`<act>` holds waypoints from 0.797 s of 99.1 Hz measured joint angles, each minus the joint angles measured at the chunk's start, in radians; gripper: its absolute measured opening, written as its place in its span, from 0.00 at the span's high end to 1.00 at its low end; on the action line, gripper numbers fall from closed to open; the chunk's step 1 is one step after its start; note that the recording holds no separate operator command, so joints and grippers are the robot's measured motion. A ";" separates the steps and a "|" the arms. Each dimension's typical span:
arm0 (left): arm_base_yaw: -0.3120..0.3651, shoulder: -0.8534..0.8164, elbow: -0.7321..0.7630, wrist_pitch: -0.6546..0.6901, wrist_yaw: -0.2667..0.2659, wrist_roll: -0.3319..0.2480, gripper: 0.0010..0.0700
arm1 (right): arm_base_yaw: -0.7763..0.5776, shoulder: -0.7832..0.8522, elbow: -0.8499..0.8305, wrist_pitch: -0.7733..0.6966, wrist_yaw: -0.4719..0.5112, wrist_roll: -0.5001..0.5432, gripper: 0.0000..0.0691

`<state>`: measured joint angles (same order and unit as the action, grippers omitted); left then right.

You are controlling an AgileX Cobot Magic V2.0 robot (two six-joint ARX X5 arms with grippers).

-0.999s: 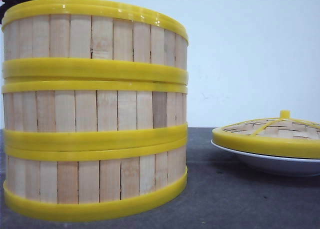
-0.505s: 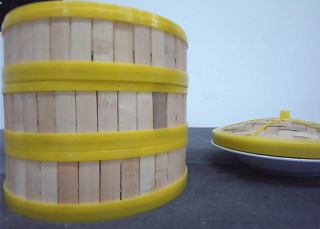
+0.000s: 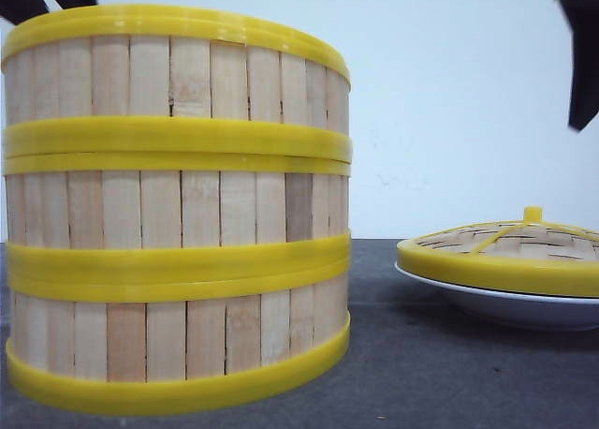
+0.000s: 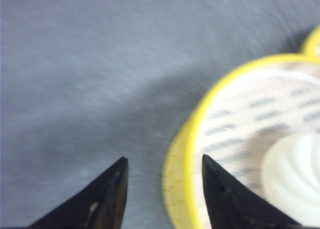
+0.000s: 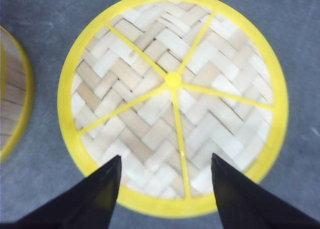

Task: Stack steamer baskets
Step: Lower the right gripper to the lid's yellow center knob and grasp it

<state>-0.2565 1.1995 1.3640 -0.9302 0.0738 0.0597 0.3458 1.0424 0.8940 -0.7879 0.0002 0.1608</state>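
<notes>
3 steamer baskets stacked, left edge cropped; left pincer & right pincer wide, empty.

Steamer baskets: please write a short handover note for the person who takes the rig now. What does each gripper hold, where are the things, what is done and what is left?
Left gripper: open, empty, above the edge of the top basket.
Right gripper: open, empty, above the woven lid.
Steamer baskets: all three stand in one stack on the grey table, on the left in the front view.
The lid lies on the white plate, to the right of the stack.
Done: the stack is complete.
Left: nothing for the baskets, as far as I see.
</notes>
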 joint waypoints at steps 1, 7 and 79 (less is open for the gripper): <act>0.003 -0.005 0.001 -0.002 -0.005 0.000 0.62 | 0.000 0.005 0.000 0.006 0.000 0.000 0.50; 0.023 -0.026 0.002 -0.023 -0.023 0.000 0.62 | 0.000 0.038 0.000 0.043 0.000 -0.005 0.50; 0.137 -0.055 0.002 -0.098 -0.025 0.000 0.62 | -0.027 0.304 0.000 0.275 0.000 -0.034 0.50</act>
<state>-0.1200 1.1442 1.3659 -1.0283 0.0486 0.0597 0.3183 1.3468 0.8940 -0.5125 -0.0002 0.1265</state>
